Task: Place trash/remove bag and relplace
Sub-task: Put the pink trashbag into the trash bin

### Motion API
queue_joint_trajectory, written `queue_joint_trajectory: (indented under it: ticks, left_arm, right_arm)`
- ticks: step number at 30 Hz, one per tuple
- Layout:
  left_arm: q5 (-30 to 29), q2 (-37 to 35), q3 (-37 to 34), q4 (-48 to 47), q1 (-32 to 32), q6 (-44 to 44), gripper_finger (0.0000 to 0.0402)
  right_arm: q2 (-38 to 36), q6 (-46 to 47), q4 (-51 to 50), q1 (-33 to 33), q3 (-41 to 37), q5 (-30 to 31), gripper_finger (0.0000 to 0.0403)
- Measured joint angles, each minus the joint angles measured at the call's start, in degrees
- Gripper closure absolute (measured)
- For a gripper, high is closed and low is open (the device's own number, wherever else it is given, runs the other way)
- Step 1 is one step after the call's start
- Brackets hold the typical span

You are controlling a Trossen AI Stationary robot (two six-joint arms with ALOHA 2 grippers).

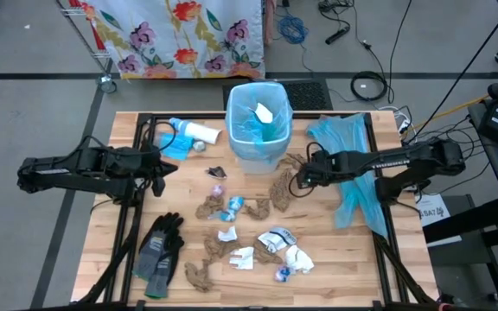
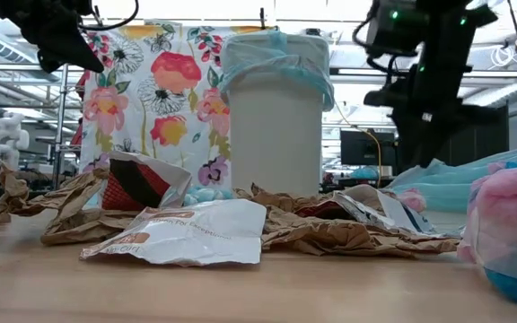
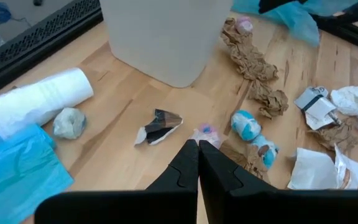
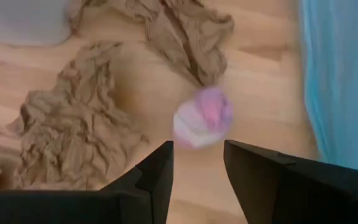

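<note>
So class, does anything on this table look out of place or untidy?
Yes. Crumpled brown paper and wrappers lie strewn over the table instead of in the lined bin, and a loose blue bag sprawls beside the right arm.

Matt wood table (image 1: 353, 259); crumpled brown paper trash (image 4: 73, 130); thin glossy plastic bag (image 1: 357, 186)

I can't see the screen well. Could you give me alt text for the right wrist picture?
Seen past the right gripper, whose jaws stand open with nothing between them, a small pink and white wad lies on the wooden table. Crumpled brown paper spreads beside the wad, and a blue plastic bag runs along one edge.
</note>
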Motion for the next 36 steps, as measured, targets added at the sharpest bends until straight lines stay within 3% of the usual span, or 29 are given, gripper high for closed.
queue_joint_trajectory:
  ticks: [11,18,25,32,36]
  left_arm:
    - [-0.02,0.0,0.0,-0.07,0.0,-2.76,0.0395]
    - [-0.78,0.0,0.0,-0.11,0.0,-4.27,0.0395]
    - [-1.59,0.02,-0.02,-0.16,0.0,-4.26,0.0395]
    - [-4.31,0.02,-0.02,-0.16,0.0,-4.23,0.0395]
    - [-4.56,0.02,-0.02,-0.17,0.0,-4.23,0.0395]
  right_arm:
    - [1.44,-9.31,7.37,-8.42,-6.32,-4.7,0.0199]
    - [3.93,-11.32,19.57,-8.55,-10.57,-6.75,0.0198]
    - [5.83,-12.81,22.03,-7.83,-10.71,-7.93,0.025]
    - [6.42,-15.0,23.07,-7.45,-10.69,-8.16,0.0387]
    - [3.92,-14.6,19.6,-6.09,-10.92,-9.07,0.0398]
